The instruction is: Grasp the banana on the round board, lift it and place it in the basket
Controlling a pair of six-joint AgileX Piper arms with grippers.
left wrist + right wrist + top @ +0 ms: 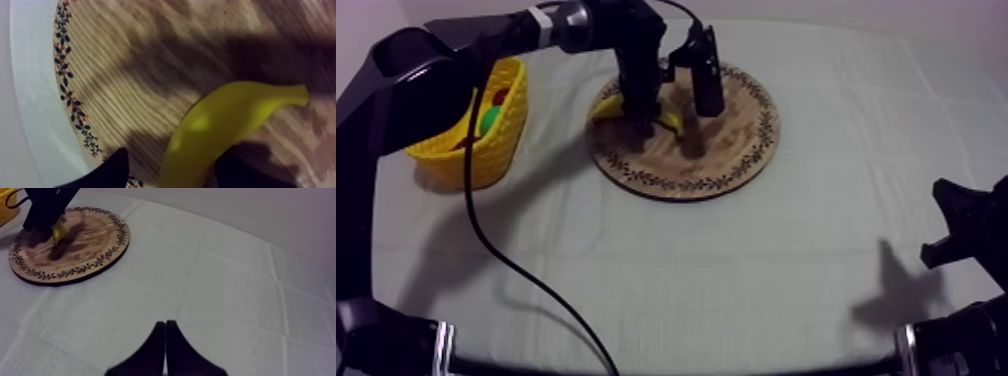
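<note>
Banana (225, 117) lies at ten o'clock on the wooden board (726, 150); our left gripper (639, 118) straddles it, fingers parted, not clamping. The yellow basket (501, 135) stands at the board's nine o'clock. Our right gripper (165, 338) is closed, empty.

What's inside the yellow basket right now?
Inside the yellow basket, a green piece and a red piece show, kinds unclear. My left arm covers the rest of its inside.
</note>
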